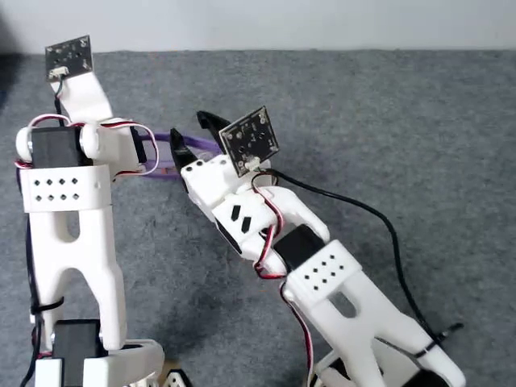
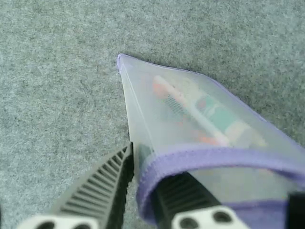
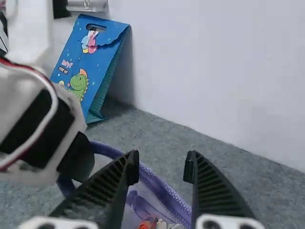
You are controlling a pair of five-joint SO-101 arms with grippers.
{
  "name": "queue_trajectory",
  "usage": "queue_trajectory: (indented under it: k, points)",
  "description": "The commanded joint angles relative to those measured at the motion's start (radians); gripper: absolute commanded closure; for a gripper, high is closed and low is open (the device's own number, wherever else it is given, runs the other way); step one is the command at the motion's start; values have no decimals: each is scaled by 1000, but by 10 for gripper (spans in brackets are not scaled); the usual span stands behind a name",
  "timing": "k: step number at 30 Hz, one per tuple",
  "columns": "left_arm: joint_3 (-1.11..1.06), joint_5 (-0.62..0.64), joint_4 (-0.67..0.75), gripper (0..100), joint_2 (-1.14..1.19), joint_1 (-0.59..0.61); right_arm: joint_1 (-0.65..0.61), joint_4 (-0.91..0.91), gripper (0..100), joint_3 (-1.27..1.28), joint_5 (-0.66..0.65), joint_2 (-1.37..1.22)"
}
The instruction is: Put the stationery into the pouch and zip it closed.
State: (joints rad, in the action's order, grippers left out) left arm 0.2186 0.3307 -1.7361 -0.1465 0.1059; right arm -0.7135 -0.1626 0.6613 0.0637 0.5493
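the stationery (image 2: 209,114) looks to be inside the pouch (image 2: 157,95) already, so you're at the zipping step. the pouch lies toward the far left part of the grey tabletop (image 1: 419,121), between the two arms. your left gripper (image 2: 143,168) is clamped on the pouch's purple zipper rim (image 2: 224,156), one finger outside the wall and one inside the mouth, so that end is open. the left arm stands by the tabletop's left edge with its wrist bent across to the pouch. the right arm stretches diagonally up from the near edge, and your right gripper (image 3: 162,161) hangs just above the rim, jaws parted with nothing between them. next you need to find the zipper pull (where it sits along the rim is too hard to tell), lower the right claw onto it, pinch, and draw it along the rim while the left anchors the pouch.
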Motion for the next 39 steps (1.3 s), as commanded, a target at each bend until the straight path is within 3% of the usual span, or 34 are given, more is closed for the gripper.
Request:
queue_trajectory:
  k: [1,7,14,24,26,32,39]
  points:
    - [2,9,-15,988,-5,-9,-1,-39,888,-6,-8,85]
    - [2,9,-15,988,-6,-9,15,-142,995,-6,-8,191]
    - [2,9,-17,988,-12,-9,116,-460,985,-11,101,355]
    - [2,9,-17,988,-12,-11,182,-881,977,-6,104,466]
    - [2,9,-17,988,-12,-12,180,-898,950,-2,103,460]
    - [2,9,-18,988,-12,-71,180,-874,745,9,101,315]
    - [2,9,-18,988,-14,-115,179,-659,794,6,49,117]
